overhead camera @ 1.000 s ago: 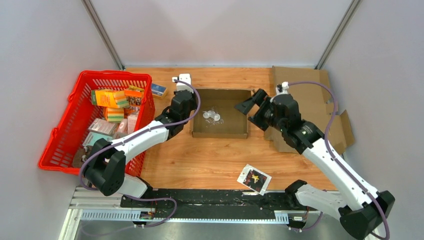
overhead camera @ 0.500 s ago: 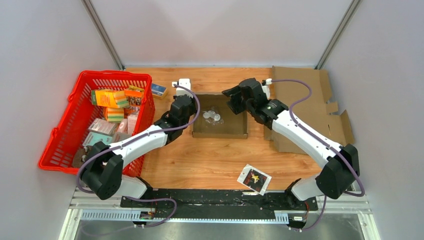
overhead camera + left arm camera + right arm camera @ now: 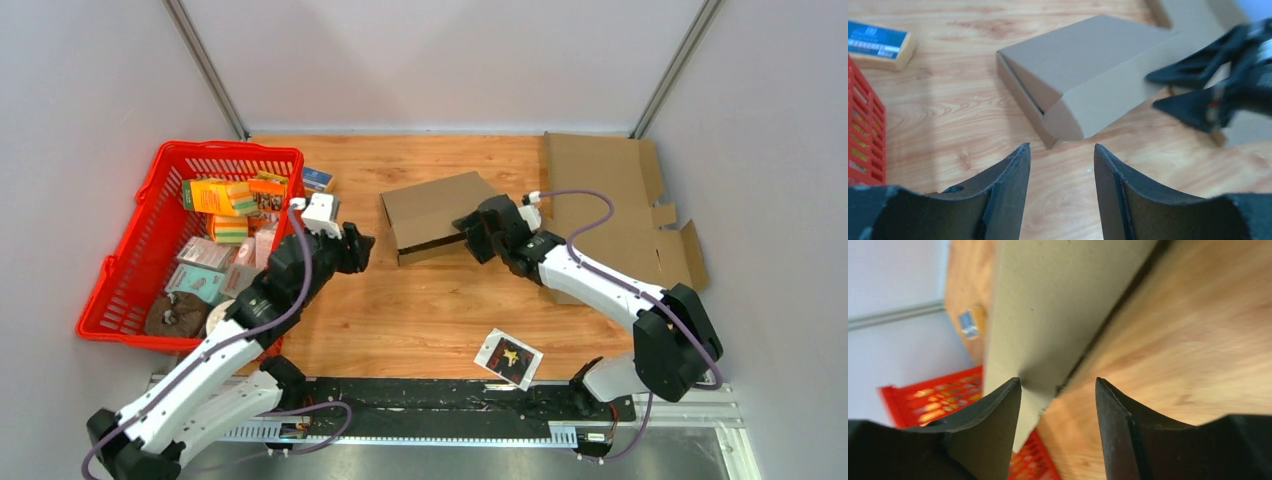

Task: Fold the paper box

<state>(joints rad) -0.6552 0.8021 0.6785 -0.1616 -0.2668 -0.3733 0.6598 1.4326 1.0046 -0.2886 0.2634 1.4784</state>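
The brown paper box [image 3: 437, 213] lies at the table's middle, turned slightly askew, with its lid folded down over it. The left wrist view shows the same box [image 3: 1088, 82] with the lid's front flap hanging over the near wall. My left gripper [image 3: 357, 250] hovers to the left of the box, apart from it, open and empty [image 3: 1062, 147]. My right gripper [image 3: 476, 232] sits at the box's right front corner. Its jaws stand apart [image 3: 1058, 385], with the edge of the box lid [image 3: 1058, 305] just beyond the tips. Its black fingers [image 3: 1198, 107] also show in the left wrist view.
A red basket [image 3: 128, 305] full of packaged goods stands at the left. A flat cardboard sheet [image 3: 600, 170] lies at the back right, partly under the right arm. A small printed packet [image 3: 508, 357] rests near the front edge. A blue-topped block [image 3: 318, 179] sits behind the basket's corner.
The box was open a second ago; its lid is now folded down and the box has turned askew. My left gripper let go, opened and drew back leftward. My right gripper came down at the box's right corner.
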